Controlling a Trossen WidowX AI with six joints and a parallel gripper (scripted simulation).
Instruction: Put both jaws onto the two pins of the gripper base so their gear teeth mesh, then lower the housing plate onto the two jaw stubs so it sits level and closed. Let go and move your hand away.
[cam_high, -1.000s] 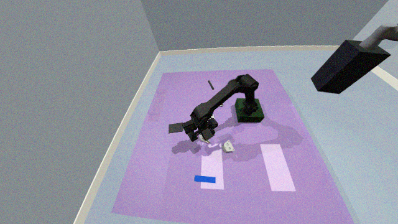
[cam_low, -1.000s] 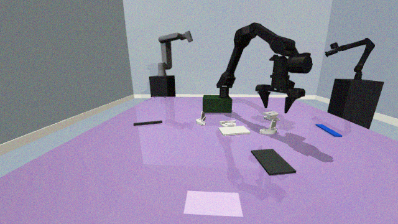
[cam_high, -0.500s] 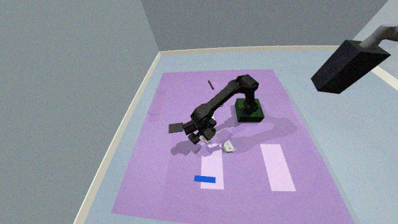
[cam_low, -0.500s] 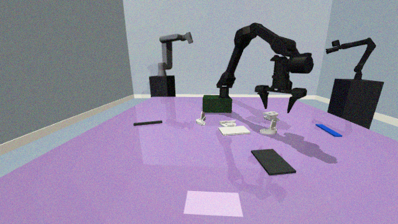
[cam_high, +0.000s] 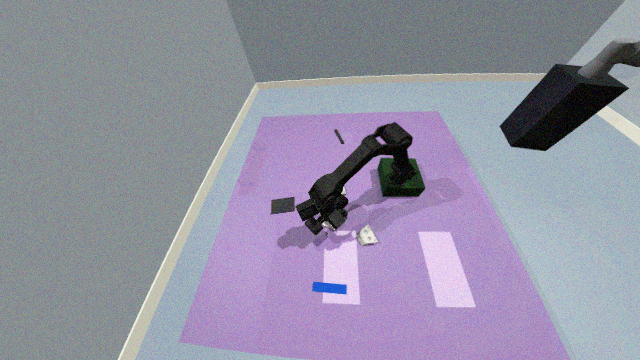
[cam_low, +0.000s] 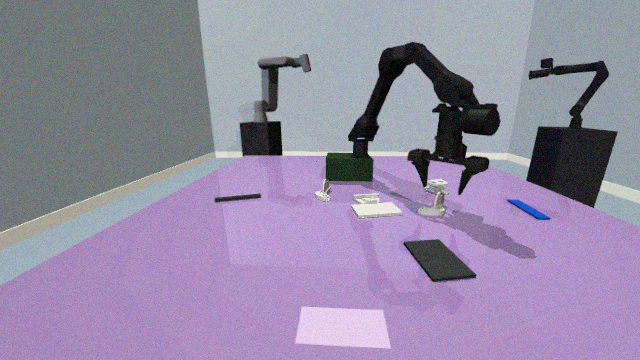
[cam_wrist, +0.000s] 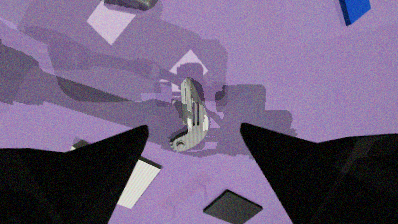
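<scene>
The claw (cam_high: 326, 223) (cam_low: 443, 187) (cam_wrist: 195, 128) is released, its two fingers wide apart with nothing between them, and points down over the counter (cam_high: 400, 330) (cam_low: 165, 300) (cam_wrist: 310, 65). Beneath it, a pale curved gripper jaw (cam_low: 439, 203) (cam_wrist: 196, 131) stands on the counter; in the wrist view it shows between the fingertips, with a round hole at its lower end. The second jaw (cam_low: 325, 193) lies well apart, on the far side of the white housing plate (cam_low: 376, 210) (cam_wrist: 137, 186), which rests flat on the counter. A small white bracket (cam_low: 366, 198) sits just behind that plate in the exterior view. The gripper base (cam_high: 368, 236) (cam_low: 436, 186), with two round features on its face, is near the claw, and neither jaw is on it. Around the parts lie a dark rectangular panel (cam_high: 282, 205) (cam_low: 439, 260) (cam_wrist: 233, 206), a blue bar (cam_high: 329, 288) (cam_low: 528, 209) (cam_wrist: 355, 10) and a thin black bar (cam_high: 339, 136) (cam_low: 237, 198). The arm stands on a dark green block (cam_high: 403, 191) (cam_low: 340, 169).
</scene>
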